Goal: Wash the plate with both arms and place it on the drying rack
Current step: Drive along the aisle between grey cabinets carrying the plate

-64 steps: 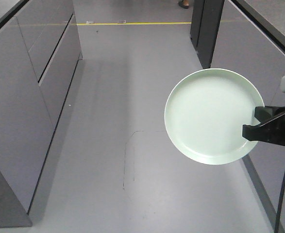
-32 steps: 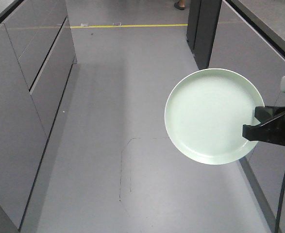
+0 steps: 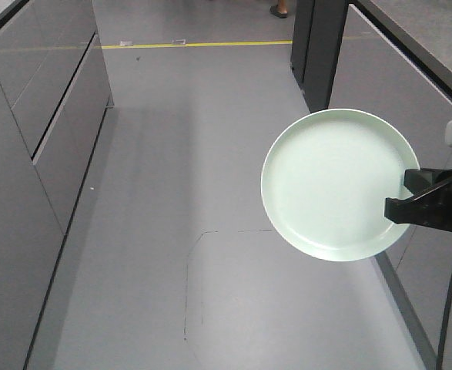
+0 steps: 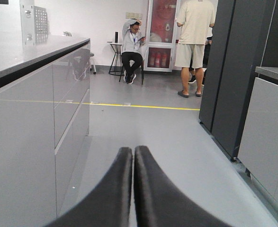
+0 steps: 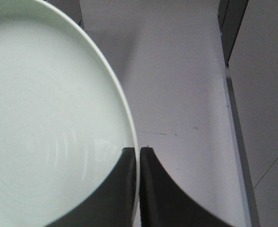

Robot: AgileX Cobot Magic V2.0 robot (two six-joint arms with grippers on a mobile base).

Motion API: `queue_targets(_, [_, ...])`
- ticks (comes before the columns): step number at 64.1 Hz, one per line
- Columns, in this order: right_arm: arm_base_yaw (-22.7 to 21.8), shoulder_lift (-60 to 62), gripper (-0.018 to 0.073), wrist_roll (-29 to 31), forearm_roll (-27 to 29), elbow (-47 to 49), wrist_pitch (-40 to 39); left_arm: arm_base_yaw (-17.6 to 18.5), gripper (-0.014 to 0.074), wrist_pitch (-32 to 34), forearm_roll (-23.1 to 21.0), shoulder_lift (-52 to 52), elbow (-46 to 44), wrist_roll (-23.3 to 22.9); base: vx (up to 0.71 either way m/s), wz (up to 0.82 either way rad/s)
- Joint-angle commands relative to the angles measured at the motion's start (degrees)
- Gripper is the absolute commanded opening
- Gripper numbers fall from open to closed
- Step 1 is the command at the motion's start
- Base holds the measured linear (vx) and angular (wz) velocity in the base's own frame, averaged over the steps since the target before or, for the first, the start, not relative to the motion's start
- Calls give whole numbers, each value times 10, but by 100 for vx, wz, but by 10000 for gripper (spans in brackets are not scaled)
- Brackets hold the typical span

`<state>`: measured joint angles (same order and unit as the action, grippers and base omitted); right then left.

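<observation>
Right wrist view: R gripper (image 5: 138, 151) clamped mint-green plate (image 5: 49, 118) at rim; L gripper (image 4: 133, 151) was fully closed, empty.

Smooth glossy plate (image 3: 329, 181), matt right gripper (image 5: 138, 151)

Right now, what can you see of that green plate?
The plate is round, pale mint green, smooth and unpatterned, with a shallow raised rim; it looks empty. It is held above the grey floor, face toward the front camera, pinched at its rim by the right gripper. Nothing else touches it.
</observation>
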<state>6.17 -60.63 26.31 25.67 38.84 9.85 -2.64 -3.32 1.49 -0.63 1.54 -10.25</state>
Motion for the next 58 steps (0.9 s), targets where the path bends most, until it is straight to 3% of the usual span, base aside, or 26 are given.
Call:
queue_targets(1, [-2,11,-9,1,3,17,-39,4,-5,44,-3,-9,8,0,16,-2])
queue_targets(58, [-2,11,-9,1,3,17,-39,4,-5,44,-3,-9,8,0,16,0])
